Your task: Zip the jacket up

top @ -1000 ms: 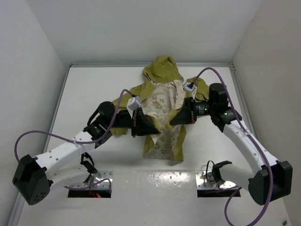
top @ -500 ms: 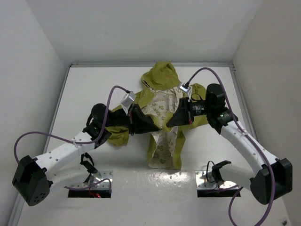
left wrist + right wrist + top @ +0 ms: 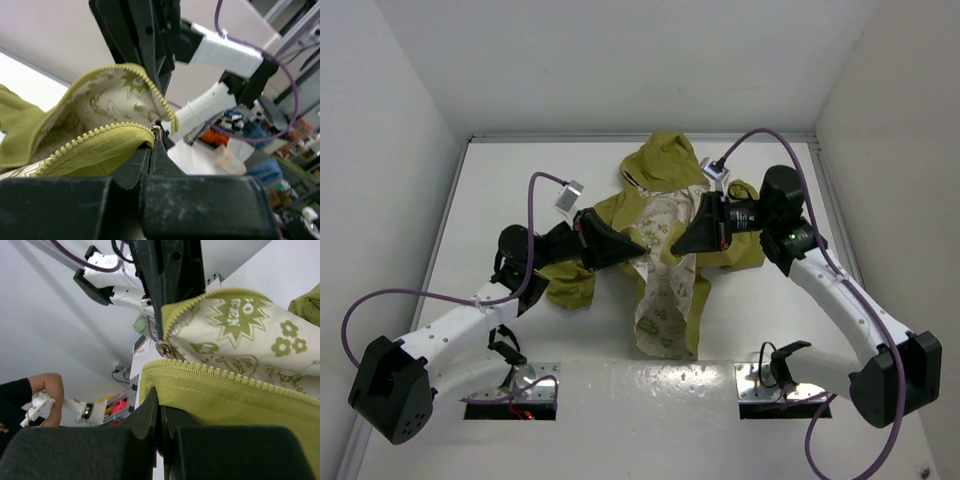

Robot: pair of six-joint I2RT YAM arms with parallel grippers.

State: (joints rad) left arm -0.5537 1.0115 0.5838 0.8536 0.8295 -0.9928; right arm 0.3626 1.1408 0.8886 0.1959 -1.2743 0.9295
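"Starting at the near edge, what is seen of the jacket [image 3: 665, 310]?"

"Its open front is held up between the left gripper [image 3: 642, 250] and the right gripper [image 3: 672, 250], in the middle of the table [image 3: 520, 170]. The printed cream lining is turned upward and the hem droops toward the near side. Whether the hem is touching the surface cannot be told."

"How are the claws set?"

"Both are pressed together on fabric. In the left wrist view the left zip edge is seen pinched right at the metal slider [image 3: 156, 129]. The opposite toothed edge is clamped by the right one, and the two sets of fingertips are brought nearly together. Whether the slider is seated on both tracks cannot be made out."

"And farther back?"

"One sleeve is partly hidden under the left arm [image 3: 460, 325], and the other is covered by the right gripper's body. The hood [image 3: 665, 160] is laid at the far edge."
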